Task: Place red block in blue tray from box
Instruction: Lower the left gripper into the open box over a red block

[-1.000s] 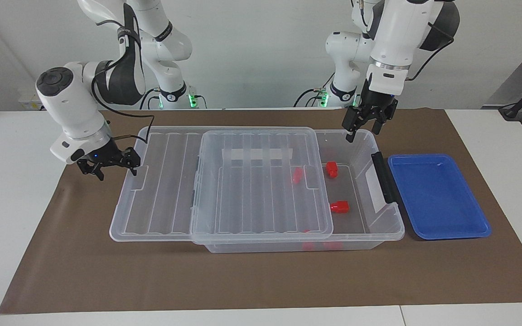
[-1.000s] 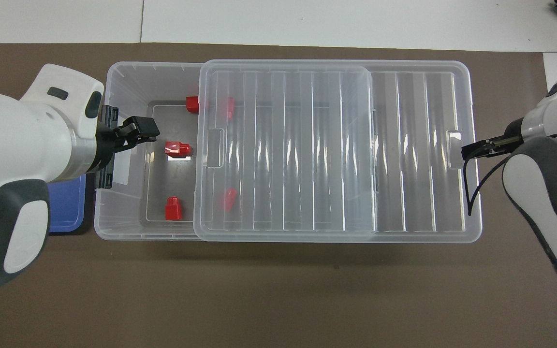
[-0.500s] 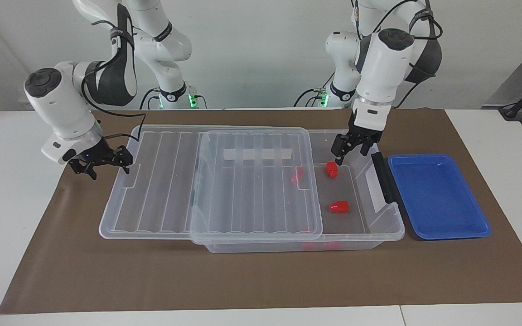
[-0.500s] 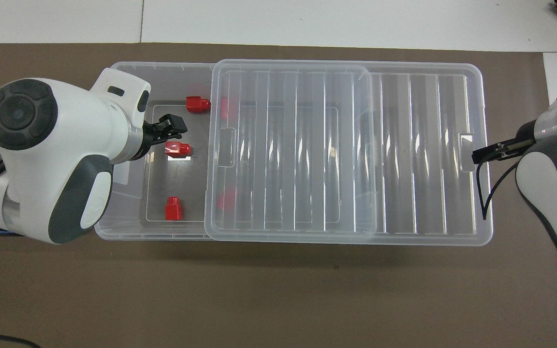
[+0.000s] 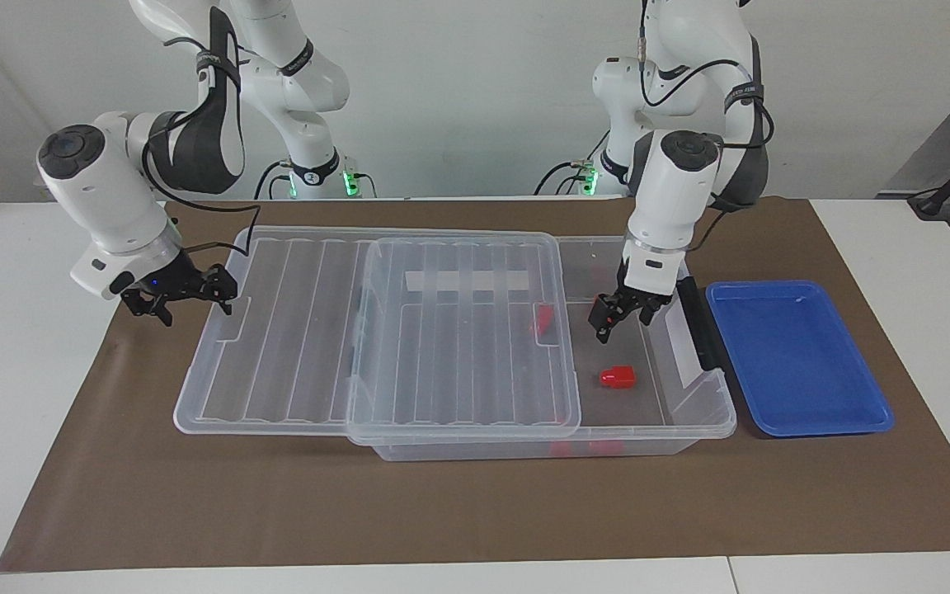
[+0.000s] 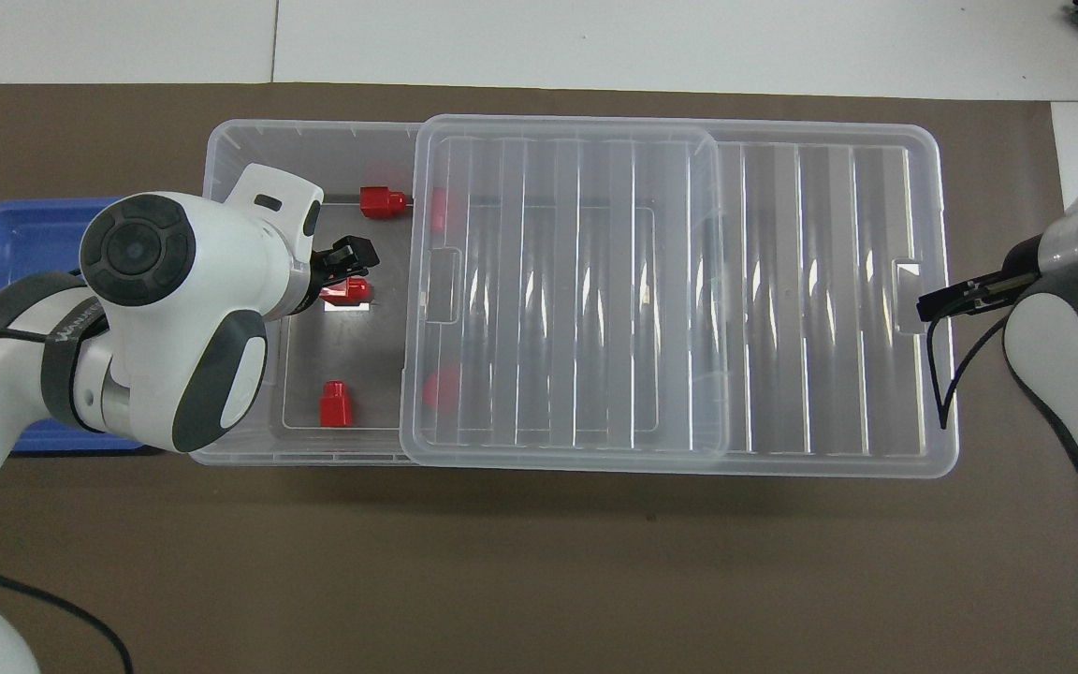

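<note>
Facing view: brown mat (image 5: 475,503) covers white table (image 5: 21,396), pale wall (image 5: 475,91) above.

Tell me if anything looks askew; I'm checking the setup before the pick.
The box's lid isn't seated: it is slid toward the right arm's end, overhanging the box. One red block lies on its side. The blue tray sits squarely beside the box.

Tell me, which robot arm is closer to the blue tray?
Left. Its tool is coming down over the box, right beside the blue tray; the right tool waits at the lid's end.
</note>
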`<control>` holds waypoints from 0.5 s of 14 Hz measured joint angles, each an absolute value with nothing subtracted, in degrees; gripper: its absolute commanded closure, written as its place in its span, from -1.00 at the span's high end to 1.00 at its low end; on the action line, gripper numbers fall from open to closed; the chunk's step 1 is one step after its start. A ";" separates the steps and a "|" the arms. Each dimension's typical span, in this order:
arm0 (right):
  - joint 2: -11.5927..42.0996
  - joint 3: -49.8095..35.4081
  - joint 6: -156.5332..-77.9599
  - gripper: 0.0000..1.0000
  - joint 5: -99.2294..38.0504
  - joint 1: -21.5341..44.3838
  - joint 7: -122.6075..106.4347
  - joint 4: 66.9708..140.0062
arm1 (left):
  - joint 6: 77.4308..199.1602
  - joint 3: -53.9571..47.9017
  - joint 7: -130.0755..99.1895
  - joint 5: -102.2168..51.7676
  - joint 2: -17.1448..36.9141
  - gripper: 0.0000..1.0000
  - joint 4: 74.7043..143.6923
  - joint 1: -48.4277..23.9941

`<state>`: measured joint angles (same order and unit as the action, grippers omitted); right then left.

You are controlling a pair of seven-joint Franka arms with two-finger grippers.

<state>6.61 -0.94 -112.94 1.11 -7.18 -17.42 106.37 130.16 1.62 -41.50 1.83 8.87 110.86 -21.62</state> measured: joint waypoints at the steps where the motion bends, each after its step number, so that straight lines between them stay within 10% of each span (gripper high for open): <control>1: 6.61 -0.94 -112.93 1.00 1.11 -7.19 -17.43 106.37 | 130.94 1.62 -41.50 2.89 9.73 1.00 111.02 -21.62; 7: 6.61 -0.94 -112.92 1.00 1.11 -8.01 -18.64 106.37 | 135.81 2.07 -41.72 3.86 15.15 1.00 111.24 -21.18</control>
<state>6.61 -0.94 -112.92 1.11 -8.01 -18.64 106.37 135.81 2.07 -41.72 3.86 15.15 111.24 -21.18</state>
